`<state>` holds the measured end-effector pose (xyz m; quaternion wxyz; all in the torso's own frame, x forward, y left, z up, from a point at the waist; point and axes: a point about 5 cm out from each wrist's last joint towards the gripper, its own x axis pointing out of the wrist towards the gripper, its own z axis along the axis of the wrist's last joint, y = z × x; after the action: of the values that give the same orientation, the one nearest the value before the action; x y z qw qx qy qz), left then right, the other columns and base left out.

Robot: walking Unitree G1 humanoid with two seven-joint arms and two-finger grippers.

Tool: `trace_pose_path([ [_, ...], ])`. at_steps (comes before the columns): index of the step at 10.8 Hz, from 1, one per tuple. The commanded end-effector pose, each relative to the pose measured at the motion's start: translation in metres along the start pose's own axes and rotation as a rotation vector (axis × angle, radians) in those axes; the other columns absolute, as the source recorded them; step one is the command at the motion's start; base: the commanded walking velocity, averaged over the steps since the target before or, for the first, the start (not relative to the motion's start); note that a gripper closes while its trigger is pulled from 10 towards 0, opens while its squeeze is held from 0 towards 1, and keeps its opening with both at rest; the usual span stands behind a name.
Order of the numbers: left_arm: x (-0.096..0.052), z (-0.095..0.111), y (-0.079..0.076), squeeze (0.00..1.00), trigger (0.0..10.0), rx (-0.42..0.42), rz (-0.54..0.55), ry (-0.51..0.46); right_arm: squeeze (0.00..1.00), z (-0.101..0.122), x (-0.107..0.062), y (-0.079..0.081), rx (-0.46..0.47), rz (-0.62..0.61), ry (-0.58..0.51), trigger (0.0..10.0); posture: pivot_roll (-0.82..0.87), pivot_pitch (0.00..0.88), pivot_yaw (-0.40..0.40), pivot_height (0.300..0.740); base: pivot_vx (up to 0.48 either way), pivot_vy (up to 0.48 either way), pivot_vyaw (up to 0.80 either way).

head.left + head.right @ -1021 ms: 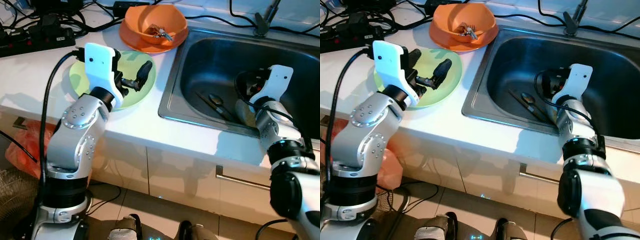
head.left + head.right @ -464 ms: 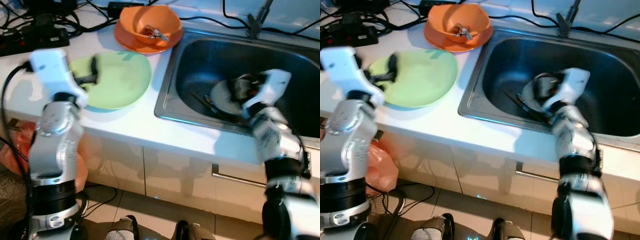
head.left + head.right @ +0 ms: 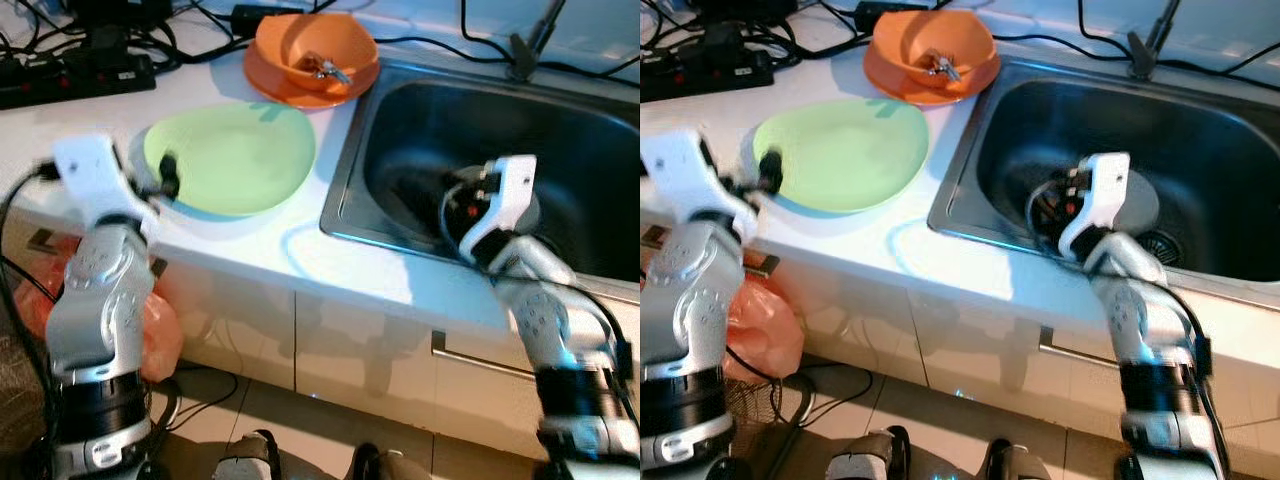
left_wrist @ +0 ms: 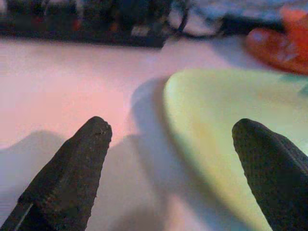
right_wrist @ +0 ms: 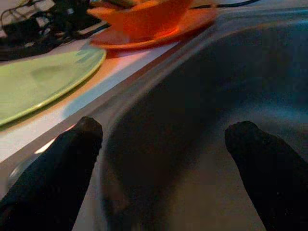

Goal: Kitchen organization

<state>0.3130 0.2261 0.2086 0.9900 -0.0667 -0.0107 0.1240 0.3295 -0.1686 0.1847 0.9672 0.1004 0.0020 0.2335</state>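
Left end effector (image 4: 168, 159) sits low at the near-left rim of the green plate (image 3: 235, 155), fingers spread wide, holding nothing; one fingertip is over bare bench (image 3: 300, 250), the other over the plate's edge. Plate lies flat on the bench, just left of the sink (image 3: 480, 130), with an orange bowl (image 3: 315, 45) on an orange plate behind it; something small and metallic is in the bowl, too small to identify. Right end effector (image 5: 163, 139) is inside the sink basin, fingers apart and empty, pointing toward the basin wall nearest the plates. Judged step: grasping the green plate by its rim. To do it well, bring one finger under the lip and one over, since the plate is shallow and lies flush; close slowly, as a smooth rim may slip. Keep clear of the cables (image 3: 90, 60) at the back.
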Motion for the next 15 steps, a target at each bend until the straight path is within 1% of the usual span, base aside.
trace_pose_path([
  [1, 0.001, -0.007, 0.001, 1.00, 10.0, -0.062, 0.026, 0.063, 0.00, 0.005, -0.003, 0.012, 0.010, 0.088, 0.002, 10.0, 0.13, 0.151, -0.025, 0.740, 0.000, 0.000, 0.00],
  [2, 0.004, -0.008, -0.002, 1.00, 10.0, -0.094, 0.008, 0.089, 0.00, 0.007, -0.005, 0.020, 0.016, 0.144, 0.012, 10.0, 0.13, 0.149, -0.025, 0.740, 0.000, 0.000, 0.00],
  [3, 0.010, -0.008, -0.007, 0.04, 10.0, -0.145, -0.023, 0.124, 0.00, 0.009, -0.009, 0.031, 0.023, 0.227, 0.031, 10.0, 0.13, 0.145, -0.022, 0.740, 0.000, 0.000, 0.00],
  [4, 0.016, -0.006, -0.013, 0.00, 10.0, -0.222, -0.068, 0.164, 0.00, 0.007, -0.016, 0.040, 0.022, 0.304, 0.071, 10.0, 0.13, 0.143, -0.019, 0.740, 0.000, 0.000, 0.00],
  [7, 0.019, -0.008, -0.018, 0.00, 10.0, -0.291, -0.101, 0.237, 0.00, 0.001, -0.022, 0.040, 0.014, 0.311, 0.119, 10.0, 0.13, 0.140, -0.015, 0.740, 0.000, 0.000, 0.00],
  [9, 0.018, -0.023, -0.029, 0.00, 10.0, -0.357, -0.165, 0.397, 0.00, -0.003, -0.023, 0.041, 0.006, 0.307, 0.155, 10.0, 0.13, 0.139, -0.012, 0.740, 0.000, 0.000, 0.00],
  [10, 0.018, -0.032, -0.027, 0.00, 10.0, -0.387, -0.163, 0.447, 0.00, -0.003, -0.020, 0.042, 0.006, 0.298, 0.151, 10.0, 0.13, 0.139, -0.009, 0.740, 0.000, 0.000, 0.00],
  [11, 0.019, -0.036, -0.026, 0.00, 6.7, -0.413, -0.166, 0.474, 0.00, -0.004, -0.020, 0.044, 0.002, 0.298, 0.150, 10.0, 0.13, 0.141, -0.006, 0.740, 0.000, 0.000, 0.00],
  [12, 0.018, -0.037, -0.027, 0.00, 0.0, -0.445, -0.184, 0.505, 0.00, -0.005, -0.020, 0.045, 0.000, 0.295, 0.152, 10.0, 0.13, 0.141, -0.004, 0.740, 0.000, 0.000, 0.00],
  [15, 0.021, -0.038, -0.030, 0.00, 0.0, -0.480, -0.205, 0.532, 0.00, -0.007, -0.021, 0.046, -0.006, 0.293, 0.160, 10.0, 0.13, 0.145, -0.004, 0.740, 0.000, 0.000, 0.00],
])
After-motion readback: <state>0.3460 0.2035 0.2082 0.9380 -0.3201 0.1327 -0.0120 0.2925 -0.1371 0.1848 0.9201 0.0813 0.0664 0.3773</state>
